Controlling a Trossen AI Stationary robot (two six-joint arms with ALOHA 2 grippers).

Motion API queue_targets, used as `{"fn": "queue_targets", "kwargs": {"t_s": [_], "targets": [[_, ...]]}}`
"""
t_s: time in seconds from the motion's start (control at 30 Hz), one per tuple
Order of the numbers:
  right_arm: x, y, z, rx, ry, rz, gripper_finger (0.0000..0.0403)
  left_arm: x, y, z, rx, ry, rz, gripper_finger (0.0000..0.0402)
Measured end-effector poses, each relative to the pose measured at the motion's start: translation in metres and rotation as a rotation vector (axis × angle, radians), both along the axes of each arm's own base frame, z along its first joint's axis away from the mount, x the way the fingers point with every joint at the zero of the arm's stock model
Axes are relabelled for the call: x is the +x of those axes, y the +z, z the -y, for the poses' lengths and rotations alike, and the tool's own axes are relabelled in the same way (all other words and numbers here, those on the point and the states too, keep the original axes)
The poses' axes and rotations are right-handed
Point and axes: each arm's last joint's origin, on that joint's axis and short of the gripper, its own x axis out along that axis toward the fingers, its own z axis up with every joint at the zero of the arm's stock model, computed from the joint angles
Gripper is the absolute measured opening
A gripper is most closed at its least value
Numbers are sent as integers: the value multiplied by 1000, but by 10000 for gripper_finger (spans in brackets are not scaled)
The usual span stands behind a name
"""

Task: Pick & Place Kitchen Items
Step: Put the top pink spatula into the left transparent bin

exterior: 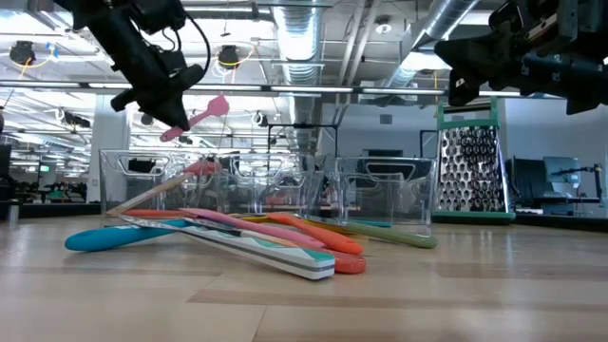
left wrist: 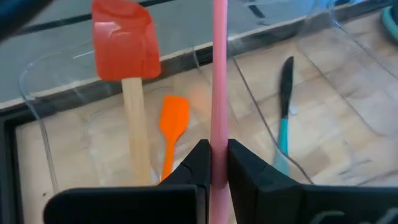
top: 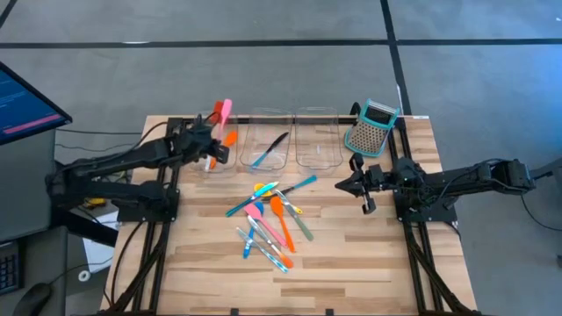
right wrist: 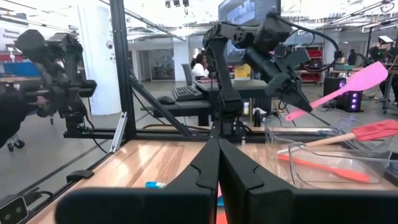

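Left gripper (left wrist: 213,163) clamped on pink spatula (top: 225,110) handle, held above the left bin (top: 204,156). Right gripper (top: 342,185) closed, empty, hovering beside the utensil pile (top: 270,219). No legible writing.

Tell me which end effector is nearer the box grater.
Right. The right end effector hangs shut just in front of the box grater, on the same side of the table. The left end effector is across the table, over the leftmost bin, gripping a pink spatula.
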Motion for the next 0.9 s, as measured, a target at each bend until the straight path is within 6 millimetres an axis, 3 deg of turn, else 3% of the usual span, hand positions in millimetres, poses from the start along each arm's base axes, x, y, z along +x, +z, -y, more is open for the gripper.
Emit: {"fn": "queue_targets", "kwargs": {"t_s": [0.4,0.9], "targets": [[0,0,0,-1,0,-1,0,0,-32,-30,-196,62,-125,17],[0,0,0,-3,0,-4,0,4,-61,-49,-395,59,-168,17]]}}
